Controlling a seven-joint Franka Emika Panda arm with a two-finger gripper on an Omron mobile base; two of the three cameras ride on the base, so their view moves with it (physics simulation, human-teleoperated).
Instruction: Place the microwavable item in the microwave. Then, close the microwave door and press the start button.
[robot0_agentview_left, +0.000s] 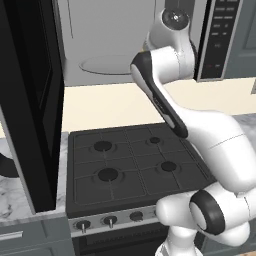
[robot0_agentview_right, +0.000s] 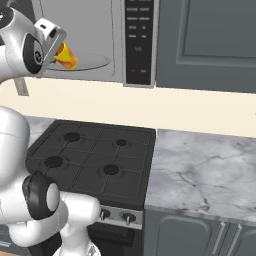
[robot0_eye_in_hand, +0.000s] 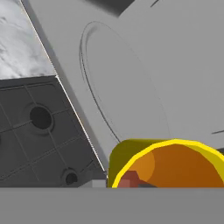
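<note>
Yellow cup, grasped tilted by the gripper at upper left, could clip the microwave sill or tip on its turntable

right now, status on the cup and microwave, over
Gripper shut on yellow cup, tilted at the microwave opening. Turntable bare. Microwave door open, nothing blocking.

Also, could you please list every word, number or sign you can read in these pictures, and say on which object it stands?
No text can be read.
Button panel of the microwave: rows of pale marks and one small red mark, too small and blurred to read.
Stove knobs: no readable marks.
Yellow cup in the hand: a red-orange patch, no letters.
</note>
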